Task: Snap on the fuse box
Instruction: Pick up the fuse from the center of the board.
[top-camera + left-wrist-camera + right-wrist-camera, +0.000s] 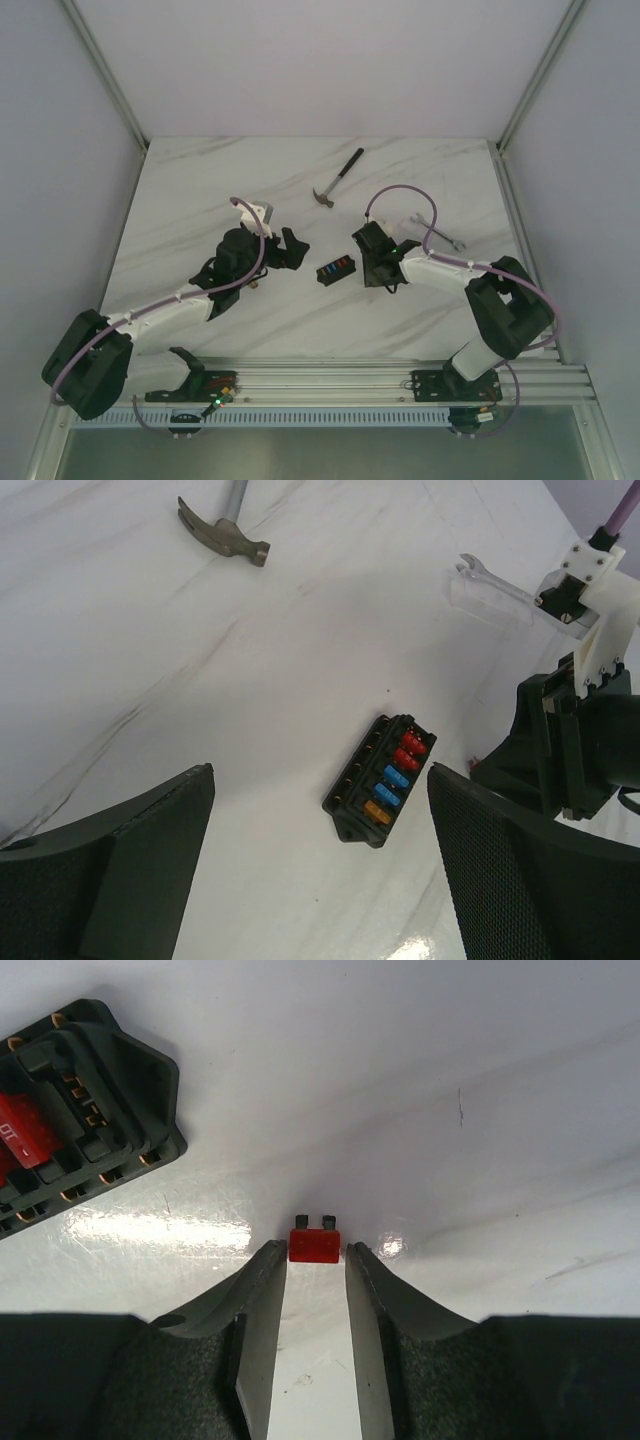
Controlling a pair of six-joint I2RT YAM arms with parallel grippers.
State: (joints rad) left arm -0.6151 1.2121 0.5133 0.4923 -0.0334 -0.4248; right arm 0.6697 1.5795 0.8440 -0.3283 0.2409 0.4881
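Observation:
The fuse box (335, 270), a small black block with red, blue and one orange insert, lies flat on the marble table between both arms. The left wrist view shows the fuse box (385, 780) just beyond my left gripper (320, 775), which stands wide open and empty above the table (289, 249). My right gripper (372, 268) is low, right of the box. Its narrowly parted fingertips straddle a loose red fuse (315, 1245) lying on the table, with a sliver of gap on the right side, at my right gripper (317, 1255). A corner of the fuse box (70, 1110) shows at upper left.
A hammer (338, 180) lies at the far middle of the table, also visible as the hammer (225, 535) in the left wrist view. A wrench (437, 232) lies behind the right arm. The metal rail (330, 380) runs along the near edge.

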